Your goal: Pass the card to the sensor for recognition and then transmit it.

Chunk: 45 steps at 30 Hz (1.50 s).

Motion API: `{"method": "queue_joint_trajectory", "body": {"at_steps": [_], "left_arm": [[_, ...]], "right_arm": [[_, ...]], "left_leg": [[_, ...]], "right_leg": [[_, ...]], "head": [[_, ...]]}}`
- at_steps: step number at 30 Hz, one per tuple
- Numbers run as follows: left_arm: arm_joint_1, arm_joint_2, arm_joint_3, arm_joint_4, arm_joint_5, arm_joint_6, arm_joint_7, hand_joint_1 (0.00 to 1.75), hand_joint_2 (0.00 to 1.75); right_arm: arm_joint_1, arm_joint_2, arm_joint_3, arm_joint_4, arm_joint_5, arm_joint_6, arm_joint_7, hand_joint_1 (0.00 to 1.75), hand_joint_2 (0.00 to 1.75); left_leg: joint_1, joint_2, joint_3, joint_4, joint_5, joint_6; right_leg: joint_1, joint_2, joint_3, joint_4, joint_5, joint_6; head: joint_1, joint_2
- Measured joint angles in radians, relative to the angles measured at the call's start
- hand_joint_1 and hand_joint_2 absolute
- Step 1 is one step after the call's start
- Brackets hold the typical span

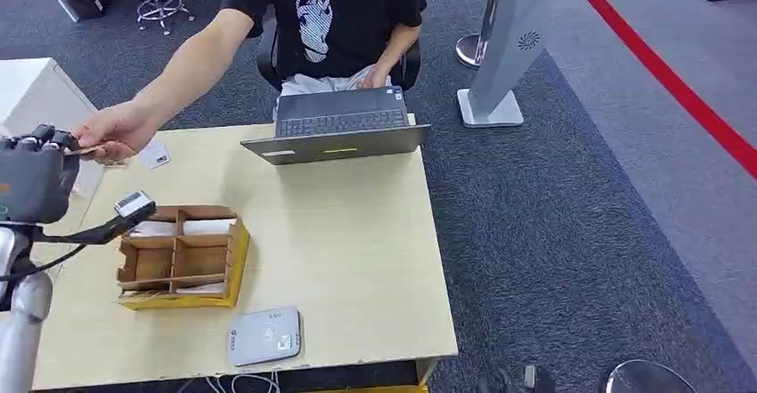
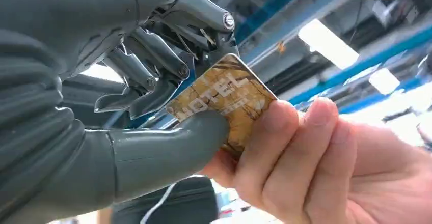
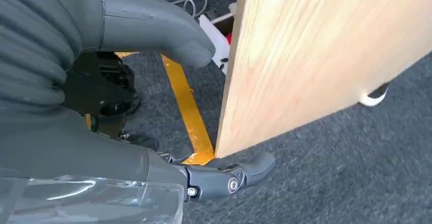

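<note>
Item: my left hand [image 2: 153, 81], raised at the table's [image 1: 357, 232] left edge, thumb and fingers pinching a gold hotel card [image 2: 224, 102]. A person's hand [image 2: 305, 168] grips the card's opposite end. Item: my right hand [image 3: 153, 107], hanging beside the wooden table edge, fingers apart, holding nothing. Sensor [image 1: 264, 336] lies on the table's near edge.

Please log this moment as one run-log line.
phase: handover | left hand: pinches card | person's hand: grips card | right hand: empty

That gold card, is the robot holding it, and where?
Yes. The left hand pinches the gold card at one end, thumb against fingers, while a person's hand grips the other end.
</note>
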<state>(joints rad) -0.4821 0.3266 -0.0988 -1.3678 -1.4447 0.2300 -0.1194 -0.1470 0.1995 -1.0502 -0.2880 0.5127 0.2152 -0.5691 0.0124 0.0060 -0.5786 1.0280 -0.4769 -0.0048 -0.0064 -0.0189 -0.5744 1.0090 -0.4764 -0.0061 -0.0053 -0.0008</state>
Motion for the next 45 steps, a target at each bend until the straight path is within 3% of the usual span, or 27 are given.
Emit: {"method": "queue_joint_trajectory", "body": {"at_steps": [6,7,19,29,32,37,40,41,43,45], "left_arm": [[-0.092,0.006,0.0,0.123,-0.002,0.011,-0.001,1.69,1.75],[-0.097,0.006,0.0,0.132,-0.002,0.013,-0.001,0.0,1.75],[-0.04,-0.007,0.017,0.111,-0.012,0.105,0.019,0.0,1.75],[0.021,-0.028,0.051,-0.032,-0.015,0.159,0.015,0.0,1.75],[0.046,-0.039,0.072,-0.101,0.033,0.224,-0.004,0.0,1.75],[0.166,-0.104,0.129,-0.358,0.294,0.377,-0.098,0.0,1.75],[0.322,-0.177,0.187,-0.535,0.498,0.457,-0.244,0.0,1.75],[0.36,-0.204,0.204,-0.579,0.538,0.466,-0.282,0.0,1.75],[0.408,-0.235,0.23,-0.637,0.556,0.471,-0.293,0.0,1.75],[0.413,-0.237,0.232,-0.642,0.557,0.471,-0.294,0.0,1.75]], "right_arm": [[-0.003,0.0,0.014,0.004,0.0,-0.002,0.005,0.0,1.75],[-0.003,0.0,0.015,0.005,0.0,-0.002,0.005,0.0,1.75],[-0.002,0.0,0.026,0.011,-0.001,-0.009,0.007,0.0,1.75],[-0.001,0.0,0.034,0.013,-0.012,-0.015,0.007,0.0,1.75],[0.0,0.0,0.034,0.014,-0.02,-0.018,0.005,0.0,1.75],[0.013,0.0,0.034,0.013,-0.041,-0.027,-0.004,0.0,1.75],[0.027,0.0,0.031,0.013,-0.053,-0.036,-0.015,0.0,1.75],[0.033,0.0,0.03,0.013,-0.055,-0.036,-0.016,0.0,1.75],[0.038,0.0,0.029,0.012,-0.056,-0.036,-0.016,0.0,1.75],[0.038,0.0,0.029,0.012,-0.055,-0.036,-0.017,0.0,1.75]], "left_leg": [[0.0,0.004,0.0,0.0,0.003,-0.001],[0.0,0.005,0.0,0.0,0.003,-0.001],[0.0,0.006,-0.003,0.0,0.003,-0.001],[0.0,0.006,-0.004,0.0,0.003,-0.001],[0.0,0.007,-0.004,0.0,0.003,-0.001],[0.0,0.007,-0.004,0.0,0.0,0.0],[-0.001,0.012,-0.003,0.0,-0.003,0.002],[-0.001,0.012,-0.003,0.0,-0.003,0.002],[-0.001,0.01,-0.004,0.0,-0.004,0.003],[-0.001,0.01,-0.004,0.0,-0.004,0.003]], "right_leg": [[0.0,0.005,-0.002,0.0,0.005,-0.002],[0.0,0.005,-0.002,0.0,0.005,-0.002],[0.0,0.007,-0.005,0.0,0.005,-0.002],[0.0,0.007,-0.006,0.0,0.005,-0.002],[0.0,0.007,-0.006,0.0,0.005,-0.002],[0.0,0.008,-0.006,0.0,0.004,-0.001],[-0.001,0.012,-0.006,0.0,0.002,0.0],[0.0,0.011,-0.006,-0.001,0.001,0.001],[-0.001,0.009,-0.006,-0.001,0.0,0.002],[-0.001,0.009,-0.006,-0.001,0.0,0.002]], "head": [[-0.001,0.0],[-0.001,0.0],[-0.001,0.0],[-0.001,0.0],[-0.001,0.0],[0.0,0.0],[-0.003,0.0],[-0.001,0.0],[0.002,0.0],[0.002,0.0]]}}
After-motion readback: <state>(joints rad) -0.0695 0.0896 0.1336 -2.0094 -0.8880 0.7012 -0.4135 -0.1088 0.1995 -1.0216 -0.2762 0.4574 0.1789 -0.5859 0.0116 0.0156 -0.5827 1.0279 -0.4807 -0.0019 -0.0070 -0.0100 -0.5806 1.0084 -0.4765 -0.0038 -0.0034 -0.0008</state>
